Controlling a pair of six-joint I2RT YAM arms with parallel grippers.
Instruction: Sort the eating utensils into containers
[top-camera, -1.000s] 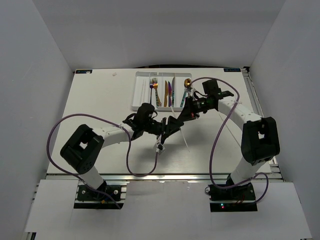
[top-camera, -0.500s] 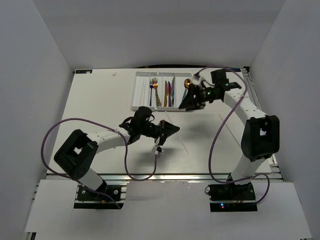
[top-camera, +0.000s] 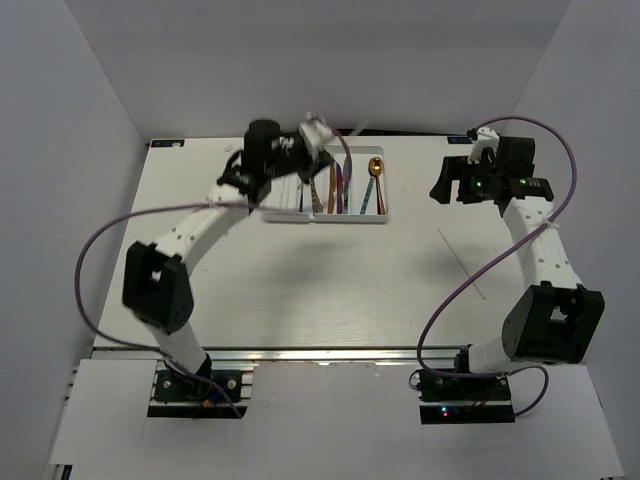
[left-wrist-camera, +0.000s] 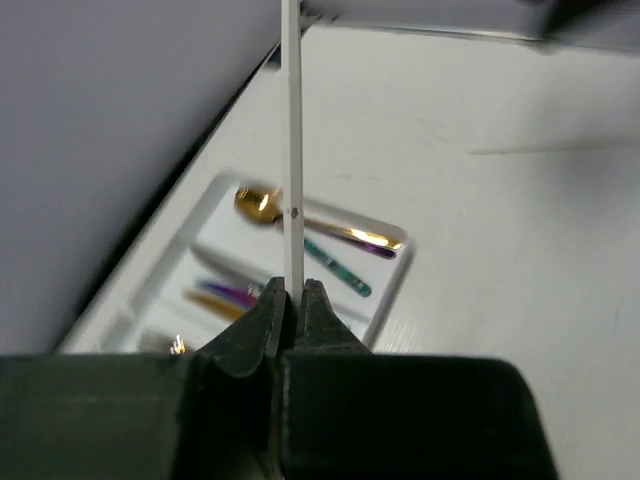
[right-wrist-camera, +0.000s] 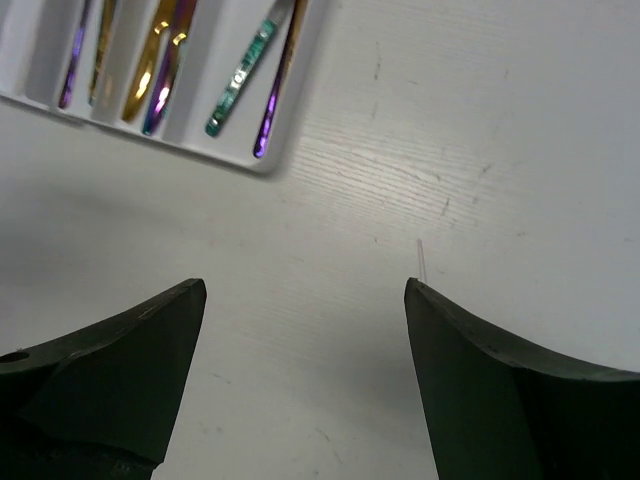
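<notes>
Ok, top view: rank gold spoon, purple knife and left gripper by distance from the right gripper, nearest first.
1. Gold spoon, tray's rightmost compartment.
2. Purple knife, next compartment left.
3. Left gripper, holding a white stick, above the tray's middle.

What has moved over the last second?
The left gripper, shut on a thin white stick, swung from mid-table to the far edge, above the middle of the white tray. The right gripper backed off rightward from the tray's right compartment and hangs open, empty. Tray and its utensils, gold spoon included, stayed put.
</notes>
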